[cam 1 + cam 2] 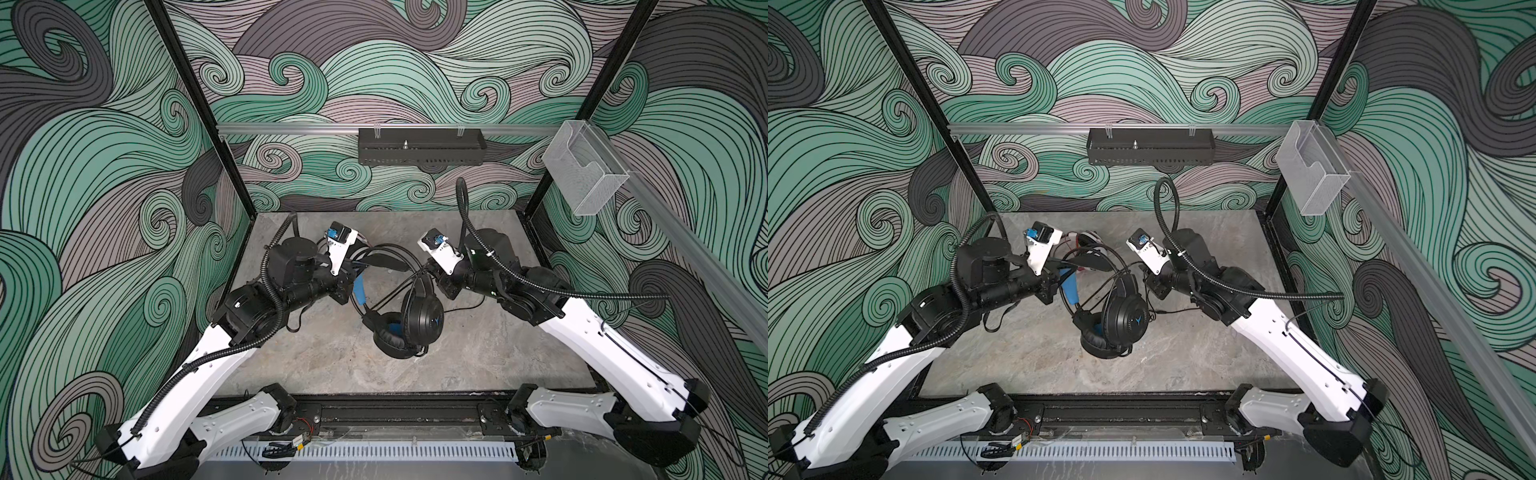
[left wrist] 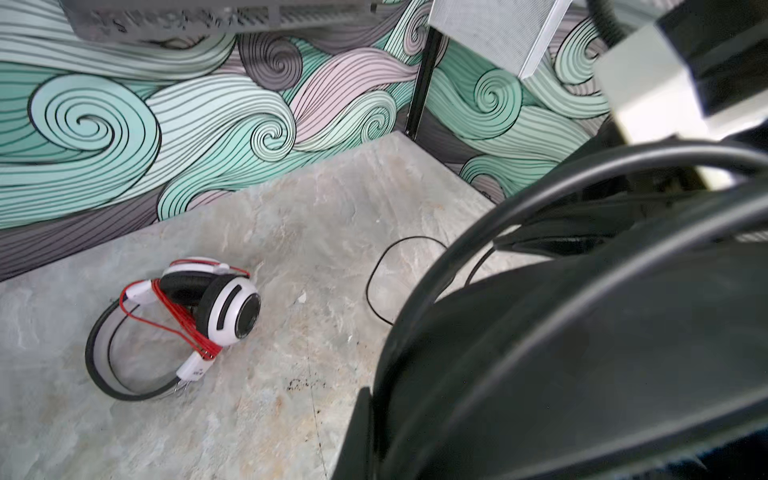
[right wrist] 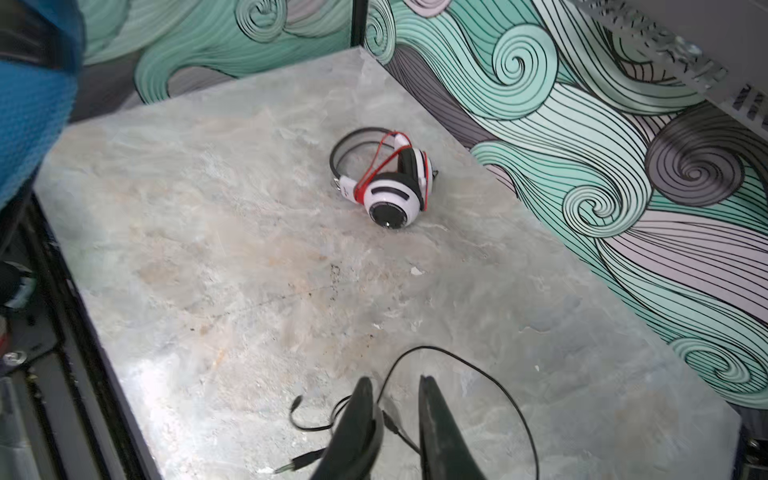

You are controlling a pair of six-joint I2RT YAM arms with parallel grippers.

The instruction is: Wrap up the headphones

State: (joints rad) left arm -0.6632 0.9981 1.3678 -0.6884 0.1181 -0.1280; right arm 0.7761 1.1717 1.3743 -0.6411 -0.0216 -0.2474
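Black headphones (image 1: 422, 316) with blue accents hang above the middle of the table in both top views, also (image 1: 1127, 320). My left gripper (image 1: 356, 279) is shut on their headband by the blue pad (image 1: 360, 291). In the left wrist view that band (image 2: 582, 332) fills the right side next to one finger (image 2: 359, 432). My right gripper (image 3: 395, 386) is open high above the table, beside the hanging cups (image 1: 446, 291). The black cable (image 3: 498, 386) and its plug (image 3: 299, 461) lie on the table under its fingers. White headphones (image 2: 216, 307) with red cable wound round them lie near the back wall (image 3: 390, 187).
The grey stone table (image 1: 332, 365) is walled by patterned panels at the back and both sides. A black tray (image 1: 419, 151) hangs on the back rail. A grey mesh box (image 1: 584, 170) sits on the right rail. The arm bases stand along the front rail (image 1: 395, 415).
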